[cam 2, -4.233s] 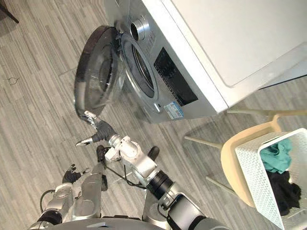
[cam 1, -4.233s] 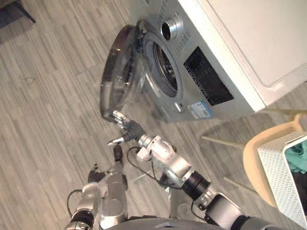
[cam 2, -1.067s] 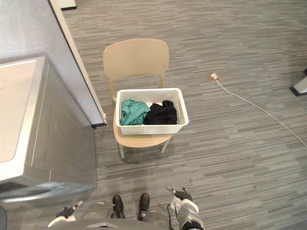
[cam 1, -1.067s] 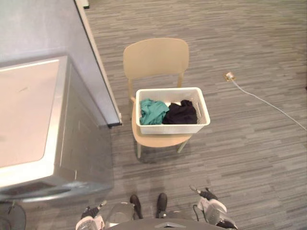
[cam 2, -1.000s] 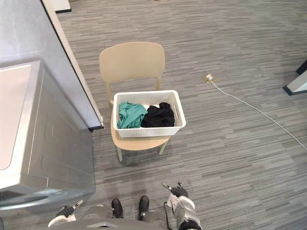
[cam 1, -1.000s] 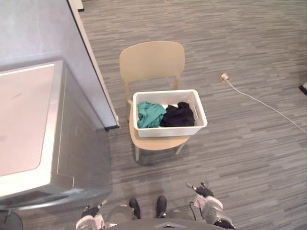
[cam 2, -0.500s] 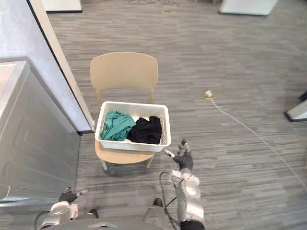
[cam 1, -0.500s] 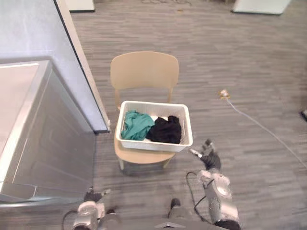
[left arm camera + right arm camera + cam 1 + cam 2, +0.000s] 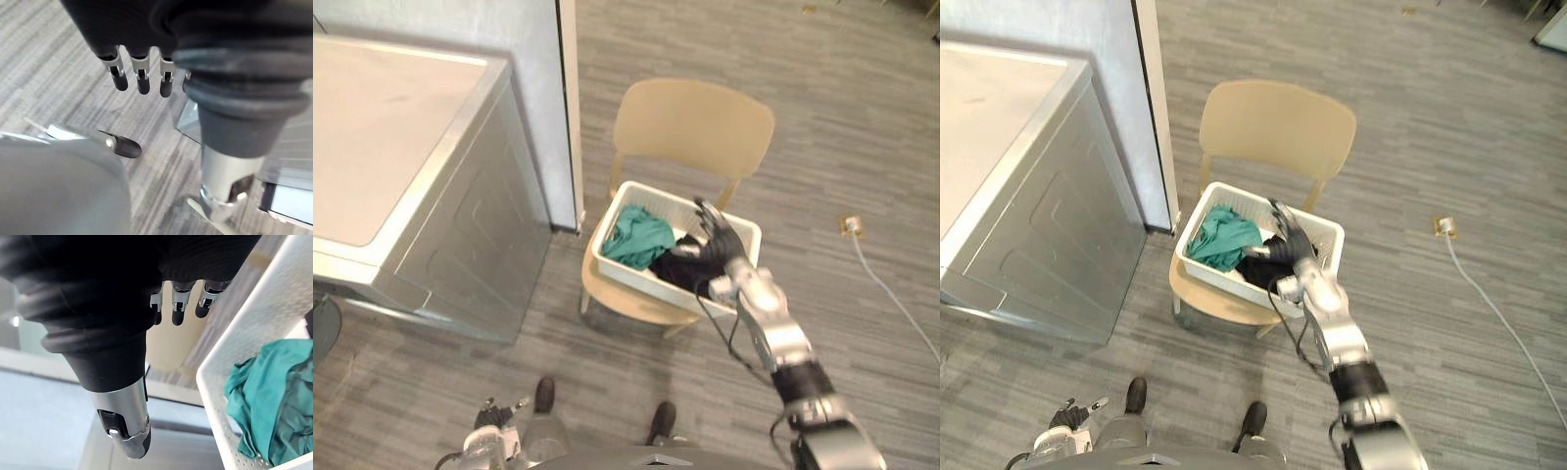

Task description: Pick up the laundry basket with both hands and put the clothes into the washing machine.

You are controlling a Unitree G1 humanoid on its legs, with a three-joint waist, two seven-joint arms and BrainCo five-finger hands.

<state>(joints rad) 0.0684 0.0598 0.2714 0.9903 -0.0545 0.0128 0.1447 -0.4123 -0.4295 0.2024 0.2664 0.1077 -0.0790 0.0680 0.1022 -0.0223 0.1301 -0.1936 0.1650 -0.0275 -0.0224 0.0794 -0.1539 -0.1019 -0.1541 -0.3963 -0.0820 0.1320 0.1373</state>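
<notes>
Right robot hand [image 9: 715, 240] hovers fingers-spread over the white laundry basket [image 9: 625, 276], clothes [image 9: 636, 235] inside, chair [image 9: 690, 122] beneath it. Left robot hand [image 9: 495, 419] hangs open, well short of the basket. Nothing lifted; loading the washing machine [image 9: 411, 147] remains.

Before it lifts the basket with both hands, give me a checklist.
1. Laundry basket rests on the chair seat: ok.
2. Teal garment and black garment lie inside it: ok.
3. Right hand open above the basket's right end, gripping nothing: ok.
4. Left hand at the basket: not ok; it hangs open low down, far from it.
5. Washing machine door open: cannot tell, its front faces away.
</notes>
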